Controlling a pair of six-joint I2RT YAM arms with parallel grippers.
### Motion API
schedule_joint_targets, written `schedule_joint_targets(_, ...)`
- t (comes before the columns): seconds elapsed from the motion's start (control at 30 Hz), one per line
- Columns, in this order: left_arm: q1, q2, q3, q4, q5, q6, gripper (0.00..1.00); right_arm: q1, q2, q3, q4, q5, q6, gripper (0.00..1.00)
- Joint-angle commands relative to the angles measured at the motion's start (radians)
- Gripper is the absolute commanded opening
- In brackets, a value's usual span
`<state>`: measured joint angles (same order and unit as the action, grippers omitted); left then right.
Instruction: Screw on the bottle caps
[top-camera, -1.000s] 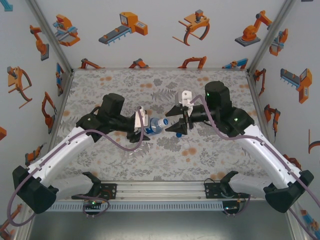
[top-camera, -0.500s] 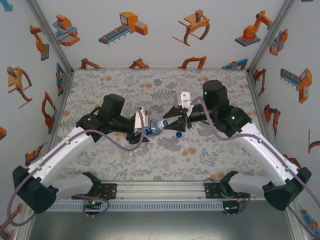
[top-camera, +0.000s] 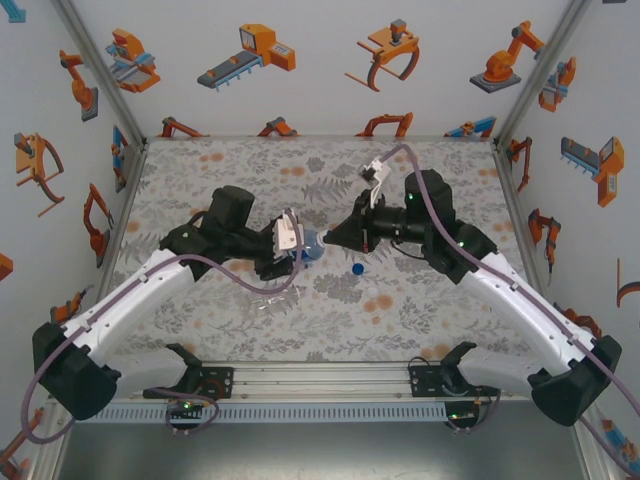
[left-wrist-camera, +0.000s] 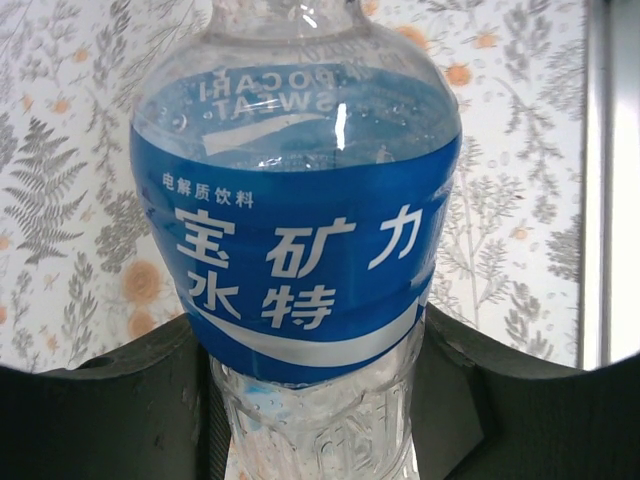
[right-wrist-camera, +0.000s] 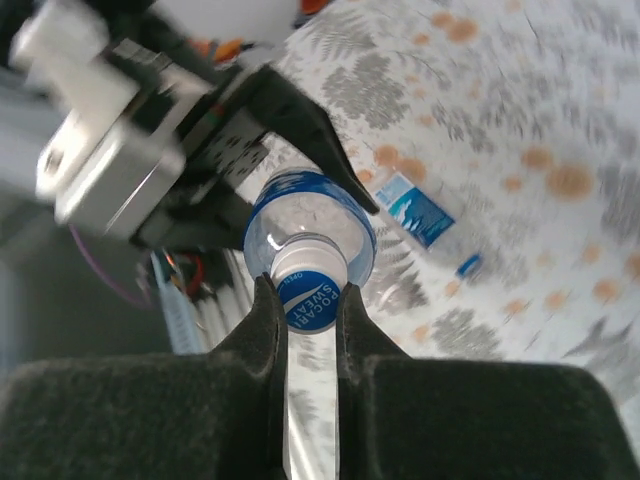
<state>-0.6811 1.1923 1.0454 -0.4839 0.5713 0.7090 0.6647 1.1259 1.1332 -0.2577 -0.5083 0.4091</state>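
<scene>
Above the middle of the worktop (top-camera: 200, 170), the left claw (left-wrist-camera: 312, 400) grips a labelled bottle (left-wrist-camera: 300, 250) around its lower body. The right claw (top-camera: 335, 237) is pinched tight on a white cap (right-wrist-camera: 309, 303) sitting at the bottle's mouth. I'd say the threading step is in hand, and next comes a wrist twist with the bottle held steady. The bottle looks empty apart from droplets. A loose cap (top-camera: 357, 268) and another bottle (top-camera: 268, 300) lie nearby.
</scene>
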Motion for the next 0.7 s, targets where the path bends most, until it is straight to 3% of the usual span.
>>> schedule_joint_targets(0.0, -0.007, 0.021, 0.014, 0.119, -0.076, -0.038, 0.0, 0.003, 0.019, 0.014, -0.174, 0.306, 0.564, 0.0)
schedule_joint_targets(0.13, -0.008, 0.06, 0.034, 0.154, -0.11, -0.051, 0.0, 0.004, 0.027, -0.042, -0.08, 0.286, 0.8, 0.0)
schedule_joint_targets(0.3, -0.008, 0.081, 0.053, 0.155, -0.104, -0.049, 0.0, 0.003, 0.027, 0.007, -0.118, 0.332, 0.715, 0.0)
schedule_joint_targets(0.33, -0.008, 0.078, 0.051, 0.153, -0.101, -0.047, 0.0, 0.002, 0.018, 0.015, -0.12, 0.34, 0.67, 0.0)
schedule_joint_targets(0.5, -0.008, 0.063, 0.045, 0.12, -0.063, -0.03, 0.0, 0.0, -0.025, 0.05, -0.1, 0.329, 0.354, 0.38)
schedule_joint_targets(0.57, -0.009, 0.055, 0.044, 0.102, -0.036, -0.025, 0.0, -0.002, -0.034, 0.067, -0.095, 0.29, 0.195, 0.49)
schedule_joint_targets(0.67, -0.009, 0.041, 0.04, 0.073, 0.016, -0.02, 0.0, -0.002, -0.045, 0.099, -0.099, 0.179, -0.037, 0.52)
